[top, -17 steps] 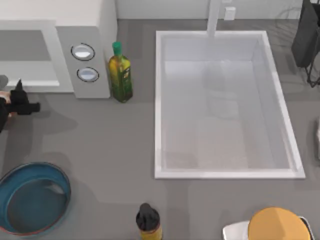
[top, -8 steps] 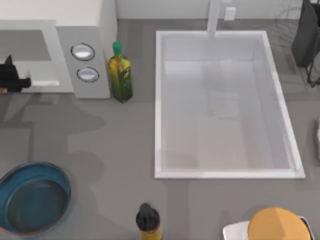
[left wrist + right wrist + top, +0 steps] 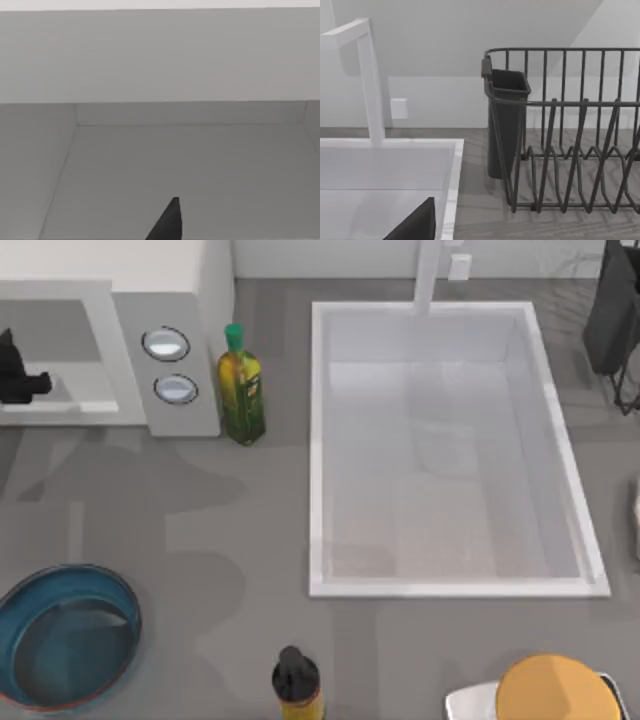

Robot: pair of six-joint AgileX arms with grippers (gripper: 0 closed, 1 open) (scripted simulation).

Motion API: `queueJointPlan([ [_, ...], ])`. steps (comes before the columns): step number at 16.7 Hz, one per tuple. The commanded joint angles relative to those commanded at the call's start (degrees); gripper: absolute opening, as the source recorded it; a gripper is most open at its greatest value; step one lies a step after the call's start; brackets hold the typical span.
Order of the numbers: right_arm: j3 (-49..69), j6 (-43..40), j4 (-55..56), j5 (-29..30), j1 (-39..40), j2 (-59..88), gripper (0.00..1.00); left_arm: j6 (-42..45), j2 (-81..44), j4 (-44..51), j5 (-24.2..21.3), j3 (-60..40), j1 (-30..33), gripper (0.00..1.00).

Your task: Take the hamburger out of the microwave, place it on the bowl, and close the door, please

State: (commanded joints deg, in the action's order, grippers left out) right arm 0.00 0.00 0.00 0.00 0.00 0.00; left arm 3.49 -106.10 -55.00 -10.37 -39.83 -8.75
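Since the earlier frames the left pincer (image 3: pixel 14 375) has moved from the table in front of the microwave (image 3: pixel 150 350) up in front of its open cavity at the top view's left edge. Whether its fingers are open or closed cannot be told; the left wrist view looks into the bare grey cavity with one dark fingertip (image 3: pixel 167 222) at the edge. The bowl (image 3: pixel 65 640) sits on the table (image 3: pixel 220 540) near the left front corner, well apart from the microwave.
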Motion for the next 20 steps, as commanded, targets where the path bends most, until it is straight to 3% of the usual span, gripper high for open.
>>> queueJointPlan([
  [5,0.0,0.0,0.0,0.0,0.0,0.0,1.00,-1.5,-0.1,1.5,0.6,-0.8,0.6,0.00],
  [9,0.0,0.0,0.0,0.0,0.0,0.0,1.00,-12.1,0.3,11.7,4.1,-5.9,4.2,0.00],
  [14,0.0,0.0,0.0,0.0,0.0,0.0,1.00,-37.7,-0.1,35.4,11.7,-16.0,12.0,0.00],
  [20,0.0,0.0,0.0,0.0,0.0,0.0,1.00,-78.8,-2.8,72.2,23.6,-28.4,23.9,0.00],
])
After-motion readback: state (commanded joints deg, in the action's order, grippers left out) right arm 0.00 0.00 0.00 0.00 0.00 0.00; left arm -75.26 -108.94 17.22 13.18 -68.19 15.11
